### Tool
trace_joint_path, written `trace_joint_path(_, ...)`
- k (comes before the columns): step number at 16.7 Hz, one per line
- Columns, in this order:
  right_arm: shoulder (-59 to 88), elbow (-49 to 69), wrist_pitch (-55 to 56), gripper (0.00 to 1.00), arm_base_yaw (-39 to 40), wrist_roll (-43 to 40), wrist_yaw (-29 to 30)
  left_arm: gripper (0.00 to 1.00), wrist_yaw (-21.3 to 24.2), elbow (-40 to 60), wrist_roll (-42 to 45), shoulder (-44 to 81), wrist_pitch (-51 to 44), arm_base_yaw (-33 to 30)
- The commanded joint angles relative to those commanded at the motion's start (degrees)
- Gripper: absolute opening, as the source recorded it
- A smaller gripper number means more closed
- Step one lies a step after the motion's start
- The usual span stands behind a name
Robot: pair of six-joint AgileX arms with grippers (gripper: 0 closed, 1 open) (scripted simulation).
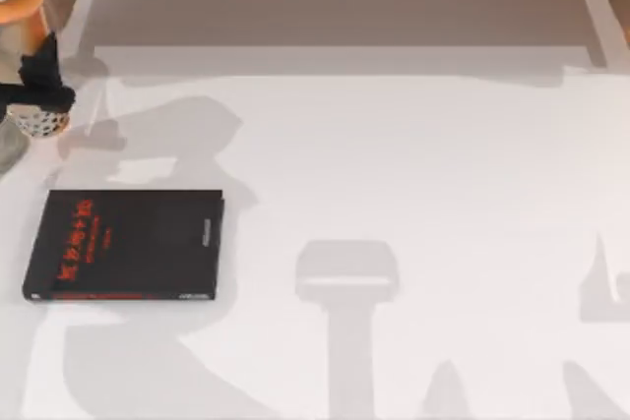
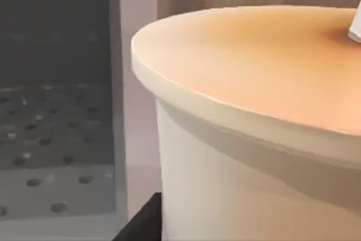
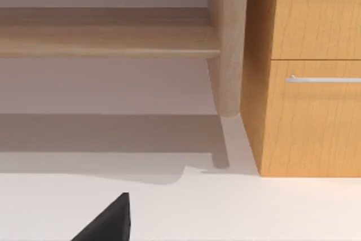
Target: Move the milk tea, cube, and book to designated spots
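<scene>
Left gripper [image 1: 37, 74]: at the far left edge of the table, near its back corner in the top view; it appears as a dark shape against the milk tea. I cannot tell whether it is spread or pinching.

Milk tea [image 1: 20, 7]: a cup with a flat orange lid, right at the left gripper, partly behind it in the top view. A speckled, rounded lower part shows just below the dark gripper shape. In the left wrist view the cup [image 2: 254, 139] looms very close, with a pale cream wall and a broad orange lid with a light rim. A bit of white straw [image 2: 355, 26] stands up from the lid at the picture's edge.

Black book [image 1: 123, 245]: lies flat on the table, well apart from the left gripper, on the near side of it. Its cover carries red lettering. It is not the cyan one.

Table [image 1: 413, 194]: white surface with soft grey shadows of the arms across it.

Perforated panel [image 2: 51, 150]: grey, with rows of round holes, beyond the cup in the left wrist view.

Right gripper [image 3: 107, 221]: one dark fingertip shows over the white table in the right wrist view. I cannot tell how its fingers stand.

Wooden cabinet [image 3: 310, 71]: ahead of the right gripper, with a metal drawer handle [image 3: 322, 79] and the flat side panel of a wooden shelf [image 3: 227, 43] beside it.
</scene>
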Motion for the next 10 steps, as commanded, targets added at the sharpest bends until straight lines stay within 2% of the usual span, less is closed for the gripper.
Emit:
trace_joint_path(4, 0.0, 0.0, 0.0, 1.0, 0.0, 0.0, 0.0, 0.0, 3.6, 0.0, -0.1, 0.5, 4.8, 9.9)
trace_joint_path(10, 0.0, 0.0, 0.0, 1.0, 0.0, 0.0, 0.0, 0.0, 3.9, 0.2, 0.1, 0.6, 5.4, 11.0)
